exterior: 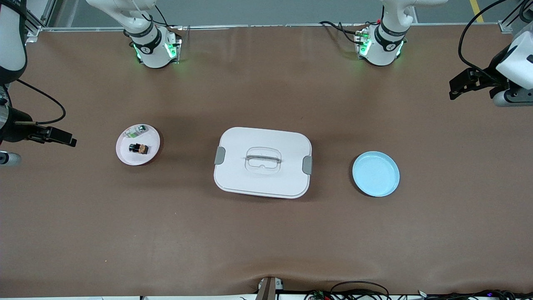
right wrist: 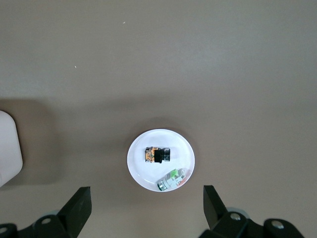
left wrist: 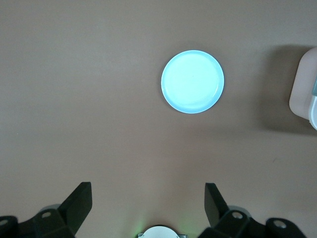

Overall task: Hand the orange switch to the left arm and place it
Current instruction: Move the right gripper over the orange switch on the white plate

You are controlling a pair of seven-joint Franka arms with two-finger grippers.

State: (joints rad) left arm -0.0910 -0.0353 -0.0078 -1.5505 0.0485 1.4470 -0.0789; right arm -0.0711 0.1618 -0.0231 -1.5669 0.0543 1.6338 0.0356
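My right end effector hangs wide open and empty, high over the desk at its own end. The orange switch lies below and ahead of it on the white plate, beside a green-and-white part. I should descend straight and pinch only the switch. The box needs a high carry over it. My left end effector, also wide open, waits high up, with the blue plate below and ahead of it.
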